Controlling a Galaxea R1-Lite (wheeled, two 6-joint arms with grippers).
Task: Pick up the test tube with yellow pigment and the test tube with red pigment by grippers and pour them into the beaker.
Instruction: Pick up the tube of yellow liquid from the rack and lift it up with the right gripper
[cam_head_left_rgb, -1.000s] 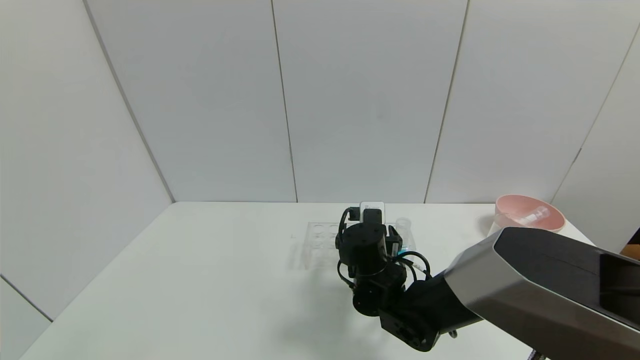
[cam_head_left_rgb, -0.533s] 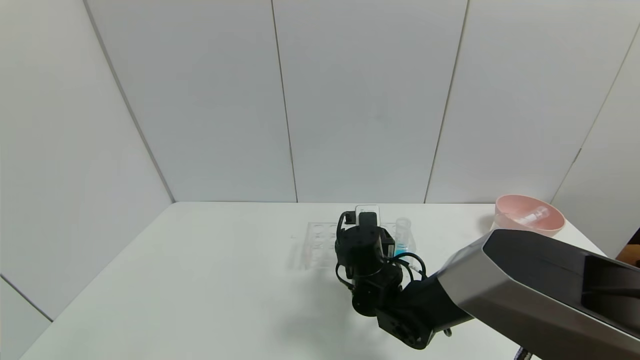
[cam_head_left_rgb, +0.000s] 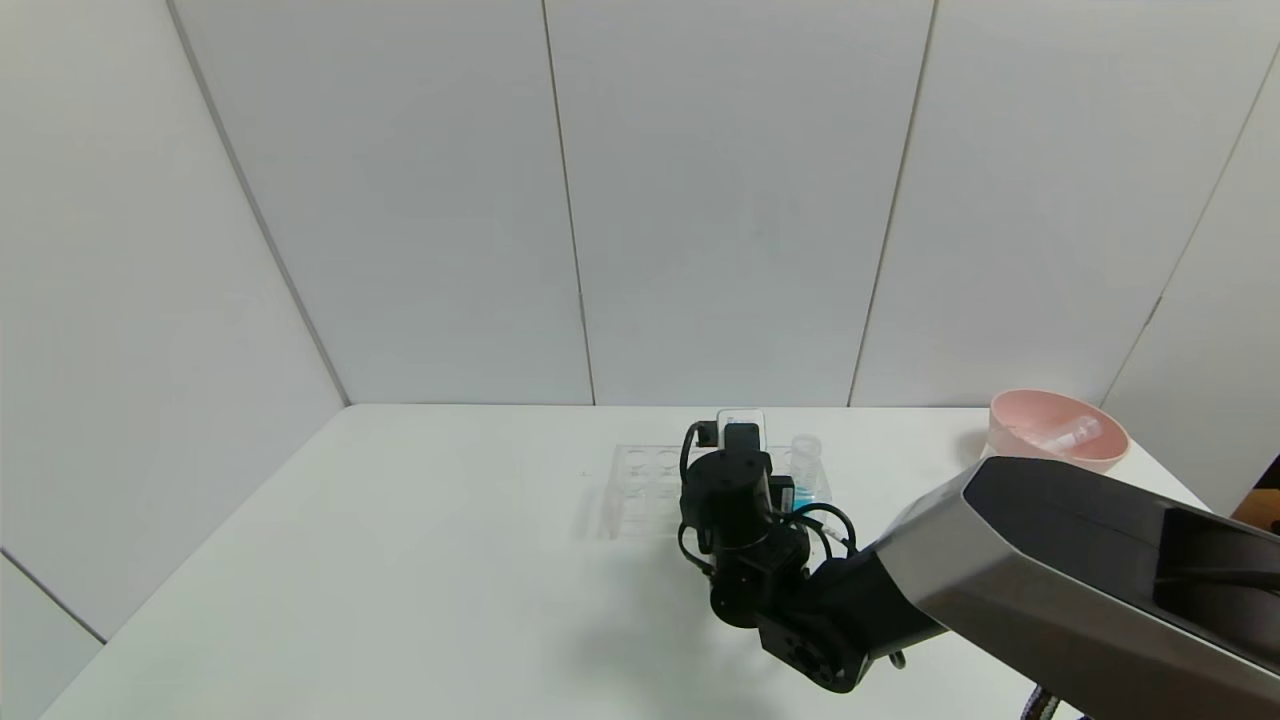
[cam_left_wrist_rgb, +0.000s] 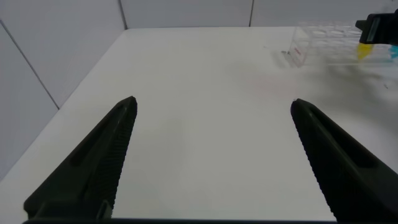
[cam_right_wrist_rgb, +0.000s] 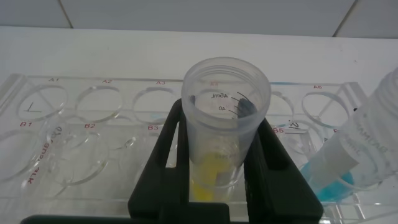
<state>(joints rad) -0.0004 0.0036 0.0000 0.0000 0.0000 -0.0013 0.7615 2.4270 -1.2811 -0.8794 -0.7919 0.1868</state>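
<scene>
My left gripper (cam_left_wrist_rgb: 211, 155) hangs idle over the bare worktop (cam_head_left_rgb: 420, 540), fingers (cam_left_wrist_rgb: 93, 162) spread wide at the lower corners of its wrist view, grasping nothing. Moving right: the clear rack (cam_head_left_rgb: 645, 480) sits mid-frame in the head view, and my right gripper (cam_right_wrist_rgb: 217, 168) is down over it. My fingers (cam_right_wrist_rgb: 165, 162) there are clenched on the test tube with yellow pigment (cam_right_wrist_rgb: 224, 118), which stands upright in the middle of the right wrist view, its yellow band low between them. A tube with blue liquid (cam_right_wrist_rgb: 354, 162) leans just beside it at the right edge. The pink bowl (cam_head_left_rgb: 1055, 425) is far right. A second ago these fingers were wide apart; now they have snapped shut on the tube. I judge this grasp made, after an earlier one; a clear tube already lies in the bowl: lifting and pouring this one remain.
</scene>
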